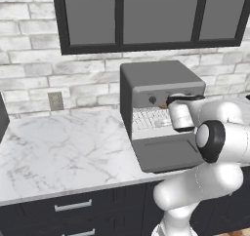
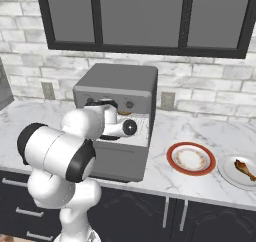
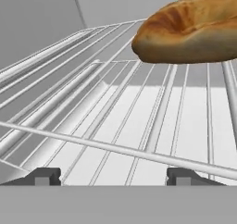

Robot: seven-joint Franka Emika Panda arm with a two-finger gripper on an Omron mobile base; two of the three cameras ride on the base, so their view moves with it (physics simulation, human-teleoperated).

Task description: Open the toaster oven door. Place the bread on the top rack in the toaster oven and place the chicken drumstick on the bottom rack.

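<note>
You see a dark grey toaster oven (image 1: pixel 156 81) with a lighter grey strip of black knobs, silvery-white wire racks (image 3: pixel 115 121) under golden-brown bread (image 3: pixel 190 31), a white grey-veined marble desk (image 1: pixel 58 147), and a red-rimmed plate (image 2: pixel 191 158) beside a white one (image 2: pixel 235 173).

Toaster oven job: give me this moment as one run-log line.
door: open | bread: on top rack, released | gripper: open, at oven mouth | chicken drumstick: on white plate, pending
</note>
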